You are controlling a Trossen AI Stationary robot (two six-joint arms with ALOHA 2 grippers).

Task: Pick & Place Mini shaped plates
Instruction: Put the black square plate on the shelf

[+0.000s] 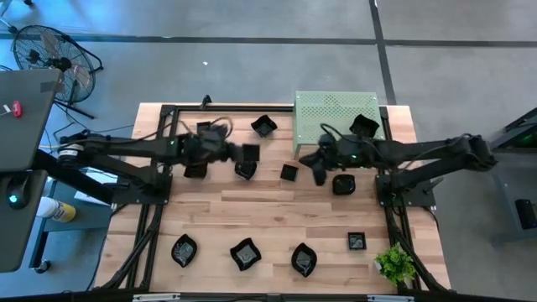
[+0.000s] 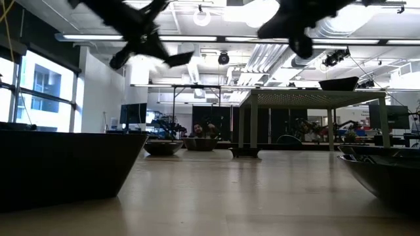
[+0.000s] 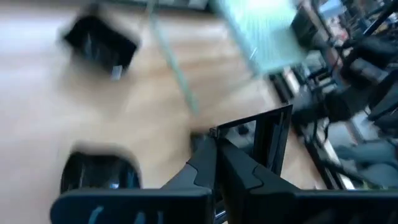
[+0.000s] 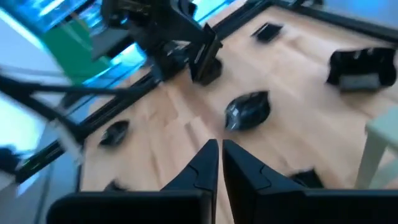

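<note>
Left fingers (image 3: pixel 217 163) grip plate (image 3: pixel 264 134) (seemingly square).

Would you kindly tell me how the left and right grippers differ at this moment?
The left gripper holds a square black plate by its edge. The right gripper carries nothing, its jaws closed together. The left gripper hangs just left of the table's middle, the right gripper close by the green stand. Both are raised off the wooden table.
</note>
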